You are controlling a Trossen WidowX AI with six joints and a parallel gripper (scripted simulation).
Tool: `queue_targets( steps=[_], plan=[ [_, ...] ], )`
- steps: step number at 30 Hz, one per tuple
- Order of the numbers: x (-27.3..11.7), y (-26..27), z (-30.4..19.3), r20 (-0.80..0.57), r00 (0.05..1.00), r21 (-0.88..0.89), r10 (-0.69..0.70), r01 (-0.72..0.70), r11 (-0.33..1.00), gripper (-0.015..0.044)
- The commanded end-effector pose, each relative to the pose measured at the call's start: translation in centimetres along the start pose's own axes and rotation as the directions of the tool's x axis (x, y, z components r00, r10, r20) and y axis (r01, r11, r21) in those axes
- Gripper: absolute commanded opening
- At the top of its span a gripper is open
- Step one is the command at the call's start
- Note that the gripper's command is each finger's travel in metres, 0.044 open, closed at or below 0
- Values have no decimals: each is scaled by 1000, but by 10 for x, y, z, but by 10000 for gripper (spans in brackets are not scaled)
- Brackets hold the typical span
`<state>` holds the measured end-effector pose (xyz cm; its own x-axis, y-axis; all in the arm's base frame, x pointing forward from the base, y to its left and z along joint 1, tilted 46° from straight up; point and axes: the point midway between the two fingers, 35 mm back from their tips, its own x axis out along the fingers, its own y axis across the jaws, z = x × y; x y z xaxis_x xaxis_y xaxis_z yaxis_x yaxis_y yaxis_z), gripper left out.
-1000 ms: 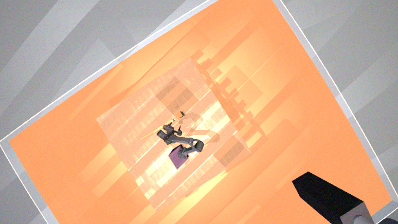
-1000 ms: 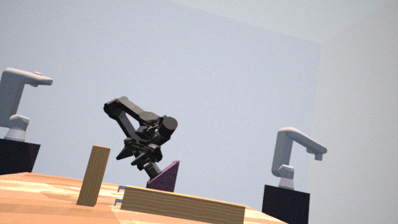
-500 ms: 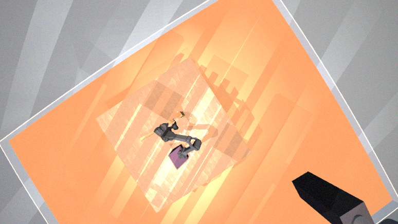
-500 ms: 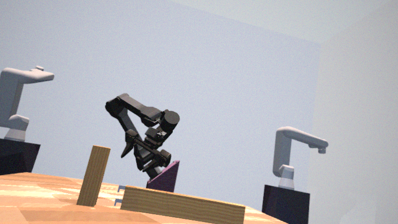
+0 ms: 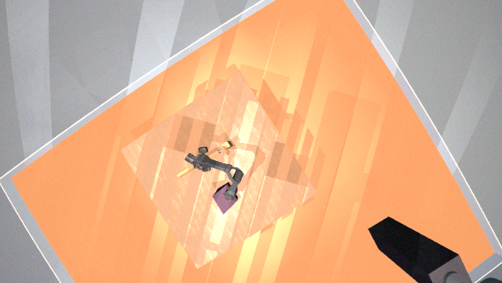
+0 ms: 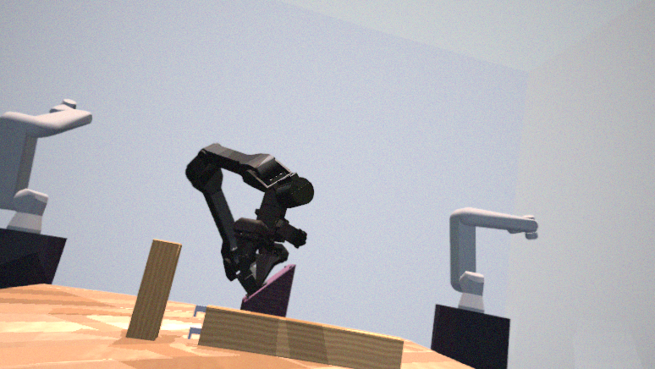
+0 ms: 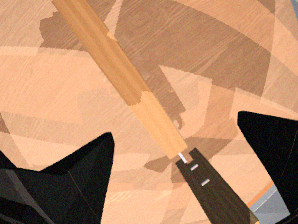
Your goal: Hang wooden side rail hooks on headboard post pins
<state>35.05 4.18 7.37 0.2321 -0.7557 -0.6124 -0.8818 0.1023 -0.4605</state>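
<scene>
The wooden rail (image 5: 183, 172) (image 6: 298, 337) (image 7: 107, 65) stands on its long edge on the table. Its steel hooks (image 6: 195, 332) point at the upright post (image 5: 228, 144) (image 6: 156, 289) (image 7: 217, 192), with a gap between hooks and post in the exterior view. In the wrist view one hook (image 7: 183, 158) shows near the post's foot, beside two small bright pins (image 7: 200, 175) on the post's dark face. My gripper (image 6: 246, 278) (image 7: 178, 128) is open and empty, above the rail, its fingers on either side of the rail in the wrist view. Its fingertips are hidden in the top view.
My arm's base stands at a purple wedge (image 5: 224, 204) (image 6: 271, 299), behind the rail in the exterior view. Grey arms on dark stands (image 6: 27, 256) (image 6: 471, 334) are in the background. A large black block (image 5: 414, 242) stands off the table at the lower right.
</scene>
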Motion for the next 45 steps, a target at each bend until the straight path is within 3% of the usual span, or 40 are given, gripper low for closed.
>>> queue_targets(
  steps=[1, 4, 11, 16, 45],
  plan=[
    [-5, 6, 11, 14, 989, -307, 146, -134, 942, 440],
    [-8, 8, 13, 13, 979, -417, 202, -178, 891, 440],
    [-6, 9, 13, 14, 979, -417, 202, -178, 891, 440],
    [25, 15, 13, 13, 979, -416, 201, -178, 892, 440],
    [70, 23, 15, 13, 979, -414, 202, -179, 892, 440]
  ],
)
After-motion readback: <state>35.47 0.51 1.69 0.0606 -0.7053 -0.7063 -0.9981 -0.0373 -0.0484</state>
